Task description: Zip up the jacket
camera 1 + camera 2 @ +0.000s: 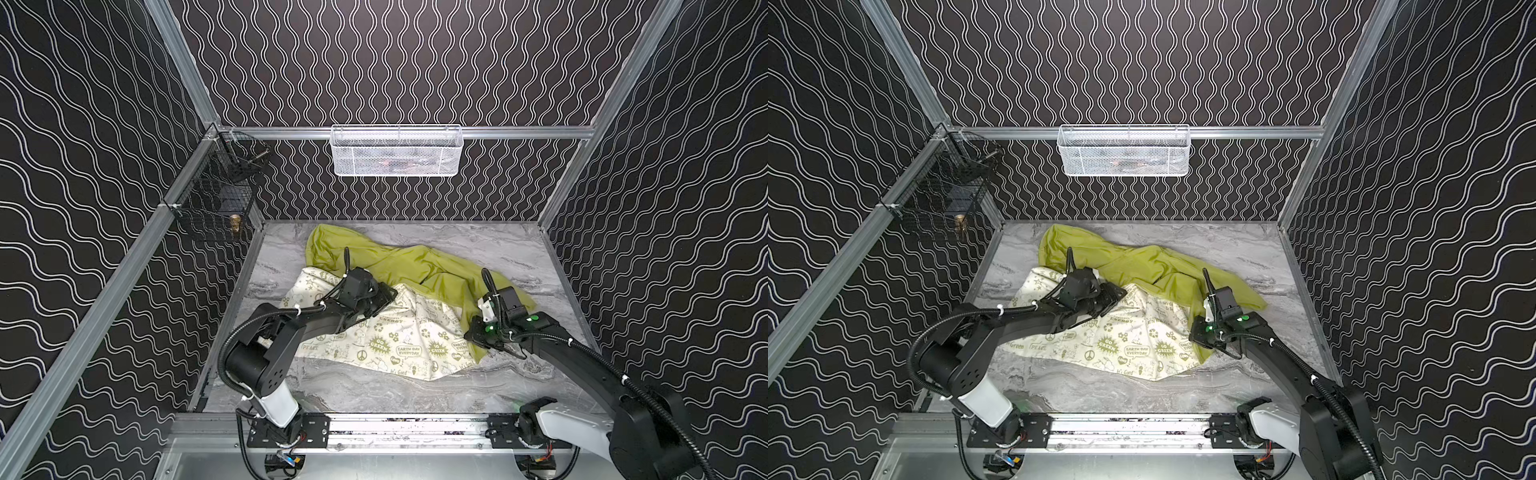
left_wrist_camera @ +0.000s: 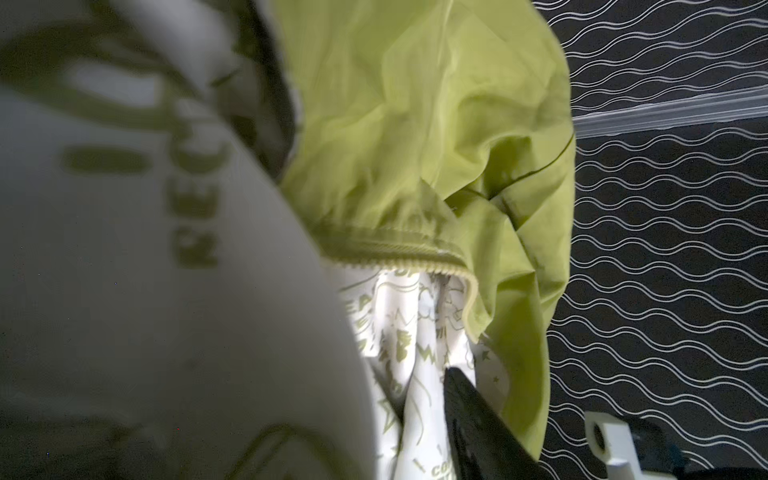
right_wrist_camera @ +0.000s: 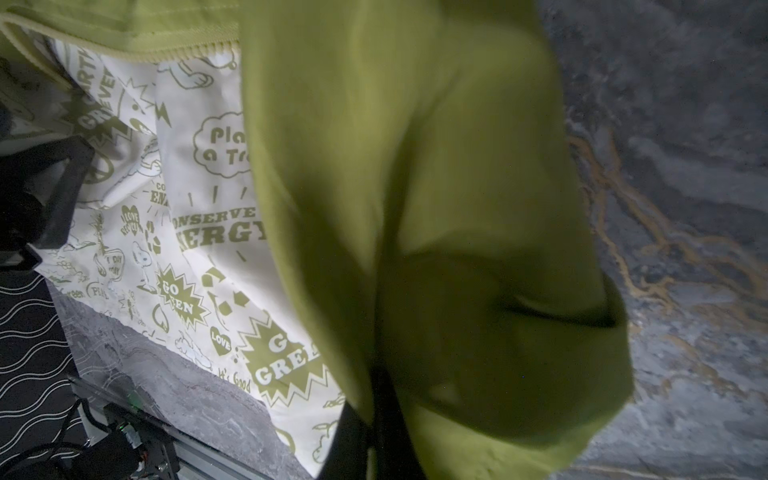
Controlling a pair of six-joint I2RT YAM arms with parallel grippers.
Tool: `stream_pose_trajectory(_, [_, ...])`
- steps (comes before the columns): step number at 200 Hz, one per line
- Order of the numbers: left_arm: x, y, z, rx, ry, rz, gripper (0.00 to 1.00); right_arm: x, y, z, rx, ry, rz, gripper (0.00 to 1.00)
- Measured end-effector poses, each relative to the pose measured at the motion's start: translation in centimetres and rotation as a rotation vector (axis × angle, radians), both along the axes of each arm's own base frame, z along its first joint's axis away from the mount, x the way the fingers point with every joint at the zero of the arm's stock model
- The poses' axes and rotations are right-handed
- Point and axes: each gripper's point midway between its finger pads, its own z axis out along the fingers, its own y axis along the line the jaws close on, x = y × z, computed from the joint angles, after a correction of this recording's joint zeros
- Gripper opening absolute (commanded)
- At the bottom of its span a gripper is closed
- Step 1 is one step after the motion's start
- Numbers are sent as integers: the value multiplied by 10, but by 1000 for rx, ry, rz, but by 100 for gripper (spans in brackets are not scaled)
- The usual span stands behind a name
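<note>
The jacket (image 1: 415, 266) lies spread open on the marble table (image 1: 374, 395), in both top views. Its cream printed lining (image 1: 1121, 345) faces up in front, with green shell behind and to the right. My left gripper (image 1: 388, 296) sits low over the lining near the middle. One black finger (image 2: 469, 415) shows, set off to the side, with a loose fold of lining beside it. The other finger is hidden under blurred lining. The zipper edge (image 2: 415, 259) hangs just beyond. My right gripper (image 1: 471, 334) is shut on the jacket's green right edge (image 3: 478, 291), holding it raised.
A white mesh basket (image 1: 396, 150) hangs on the back rail and a black wire basket (image 1: 216, 199) on the left rail. Patterned walls close in three sides. Bare marble shows in front of the jacket (image 1: 1100, 395) and at the back right (image 1: 498, 245).
</note>
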Motion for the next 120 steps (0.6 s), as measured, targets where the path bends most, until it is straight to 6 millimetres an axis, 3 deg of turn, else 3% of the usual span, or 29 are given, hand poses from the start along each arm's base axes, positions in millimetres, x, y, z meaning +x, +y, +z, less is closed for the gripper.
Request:
stream_pose_trajectory(35, [14,-6,-9,-17,3,33,53,0,0,-1,0,2,0,0])
stream_pose_trajectory(70, [33,-16,3,-59,-36,47,51,0,0,0,0,-1,0,0])
stream_pose_trajectory(120, [40,-13,-1,-62,-41,74,50,0,0,1,2,-5,1,0])
